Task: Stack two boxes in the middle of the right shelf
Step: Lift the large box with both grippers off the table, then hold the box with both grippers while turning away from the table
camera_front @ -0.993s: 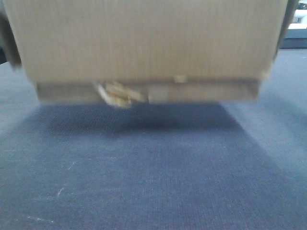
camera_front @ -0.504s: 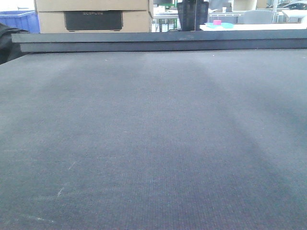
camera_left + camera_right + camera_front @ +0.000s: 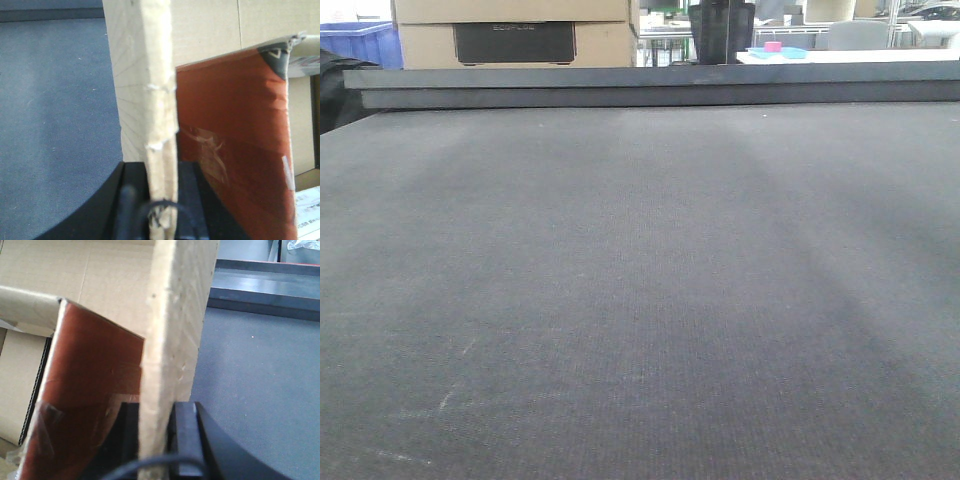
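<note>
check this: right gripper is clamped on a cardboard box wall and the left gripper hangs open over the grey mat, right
The left gripper is not open: the left wrist view shows it shut on a cardboard box wall too. The right gripper is clamped as you said.

The desk (image 3: 640,300) is dark grey cloth-like matting, matt, finely woven, faintly scuffed. The box (image 3: 159,100) is pale matt cardboard, its cut edge rough and frayed; its flap (image 3: 235,140) is red-brown, smooth, slightly glossy. The left gripper (image 3: 161,210) and right gripper (image 3: 159,440) look black plastic.
</note>
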Action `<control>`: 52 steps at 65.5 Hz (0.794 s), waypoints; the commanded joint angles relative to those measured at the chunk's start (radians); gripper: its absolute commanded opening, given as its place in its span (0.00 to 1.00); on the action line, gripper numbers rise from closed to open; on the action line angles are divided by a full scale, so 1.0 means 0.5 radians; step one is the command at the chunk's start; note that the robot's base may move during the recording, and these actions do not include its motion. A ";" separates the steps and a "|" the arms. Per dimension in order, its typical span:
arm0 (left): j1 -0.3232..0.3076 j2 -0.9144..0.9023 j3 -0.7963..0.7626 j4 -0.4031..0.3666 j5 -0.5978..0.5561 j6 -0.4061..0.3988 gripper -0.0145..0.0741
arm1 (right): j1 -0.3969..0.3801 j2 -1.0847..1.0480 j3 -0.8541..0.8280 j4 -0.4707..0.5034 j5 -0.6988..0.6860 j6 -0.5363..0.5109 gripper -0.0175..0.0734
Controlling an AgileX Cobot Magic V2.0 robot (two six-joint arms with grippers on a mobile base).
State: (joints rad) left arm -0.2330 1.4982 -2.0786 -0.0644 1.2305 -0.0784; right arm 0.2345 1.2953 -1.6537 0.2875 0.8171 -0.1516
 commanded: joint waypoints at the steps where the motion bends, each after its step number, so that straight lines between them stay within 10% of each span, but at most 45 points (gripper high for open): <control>1: 0.009 -0.021 -0.019 0.050 -0.019 -0.007 0.04 | -0.009 -0.039 -0.019 -0.030 -0.214 -0.028 0.02; 52: 0.009 -0.021 -0.019 0.050 -0.019 -0.007 0.04 | -0.009 -0.039 -0.019 -0.030 -0.214 -0.028 0.02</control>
State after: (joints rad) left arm -0.2330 1.4982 -2.0786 -0.0644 1.2305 -0.0784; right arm 0.2345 1.2953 -1.6537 0.2875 0.8156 -0.1516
